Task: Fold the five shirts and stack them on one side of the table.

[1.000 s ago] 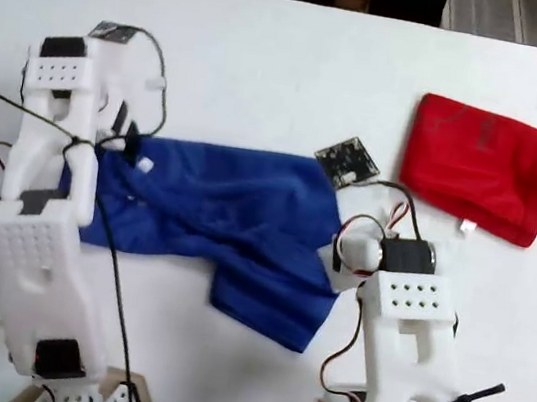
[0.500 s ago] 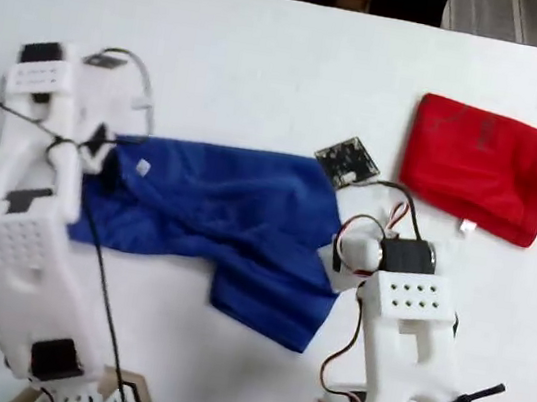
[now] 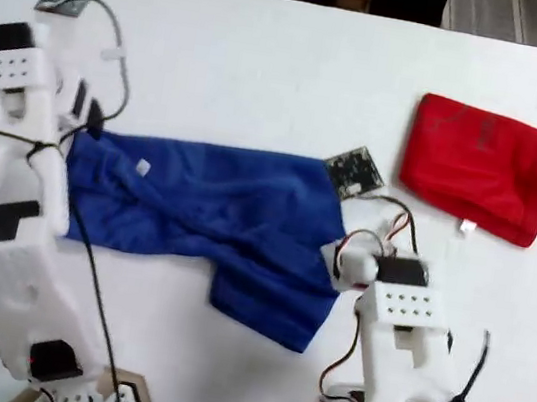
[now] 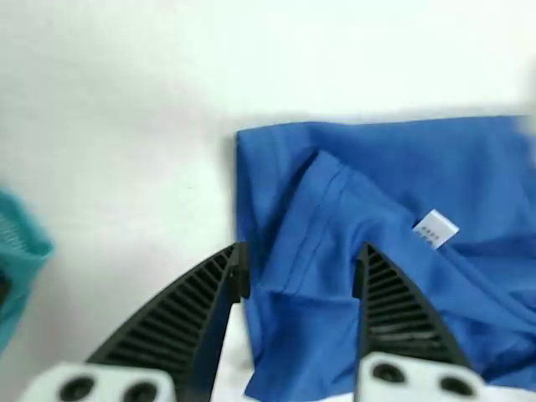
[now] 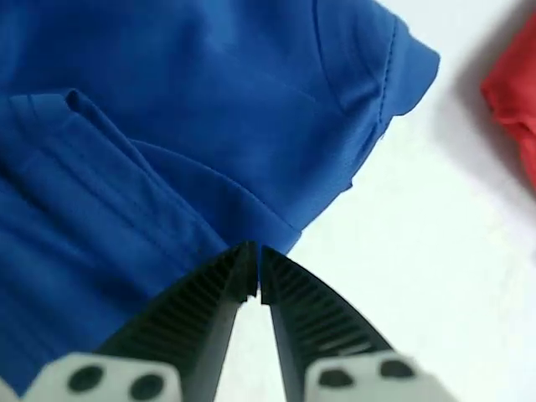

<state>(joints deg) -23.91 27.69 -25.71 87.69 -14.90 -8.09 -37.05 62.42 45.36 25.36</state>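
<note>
Between the spread fingers of the left gripper (image 4: 299,270) lies one end of the blue shirt (image 3: 235,221), and the risk starts there. The jaws stand wide and straddle several overlapping layers, so closing from here would likely catch only the top fold or bunch the cloth, and a lift would drag the shirt crooked rather than fold it. The shirt's outer edge runs just inside one finger, with bare table (image 3: 271,50) beyond it, so a small drift to that side would have the fingers shut on nothing. This gripper grasps nothing, and I cannot tell whether its tips touch the cloth. The right gripper (image 5: 255,275) is clenched, its tips meeting right at the hem of the shirt's other end; whether a sliver of hem is caught between them cannot be told. If none is, a pull would leave that end behind. Well beyond those closed tips the red shirt (image 3: 477,170) lies folded, apart from the blue one.
</note>
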